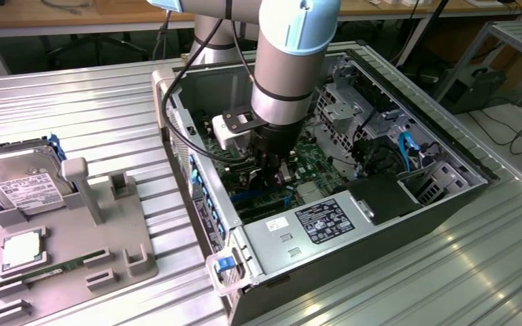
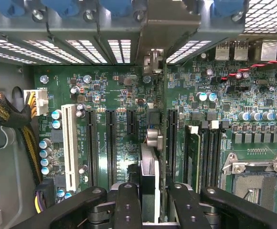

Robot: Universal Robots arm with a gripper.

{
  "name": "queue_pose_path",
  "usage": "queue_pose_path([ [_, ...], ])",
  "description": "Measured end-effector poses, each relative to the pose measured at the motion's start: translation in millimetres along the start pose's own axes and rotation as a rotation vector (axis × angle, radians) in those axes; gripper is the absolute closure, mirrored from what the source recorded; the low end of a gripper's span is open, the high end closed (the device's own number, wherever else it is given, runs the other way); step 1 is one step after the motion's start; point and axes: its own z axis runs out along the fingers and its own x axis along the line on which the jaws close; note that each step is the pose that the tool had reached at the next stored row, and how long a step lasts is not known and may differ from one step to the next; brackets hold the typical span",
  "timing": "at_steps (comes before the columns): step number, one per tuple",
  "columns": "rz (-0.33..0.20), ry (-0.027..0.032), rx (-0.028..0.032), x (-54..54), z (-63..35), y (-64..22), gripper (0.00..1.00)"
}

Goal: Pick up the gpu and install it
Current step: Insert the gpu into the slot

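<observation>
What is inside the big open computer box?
Inside the computer case lies a green motherboard with long black slots and a white slot. The gripper holds the gpu edge-on above it. The board under the card is covered.

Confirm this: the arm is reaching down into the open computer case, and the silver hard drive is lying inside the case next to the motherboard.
One thing is wrong. The arm does reach into the open computer case, but the silver hard drive is not inside it. The exterior view shows it outside the case, propped on the grey parts holder at that view's left.
</observation>
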Motion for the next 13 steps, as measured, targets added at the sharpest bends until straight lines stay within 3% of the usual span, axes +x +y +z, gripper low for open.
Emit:
queue_pose_path([
  [13, 0.000, -0.0001, 0.0000, -0.8, -1.3, -0.1, 0.72],
])
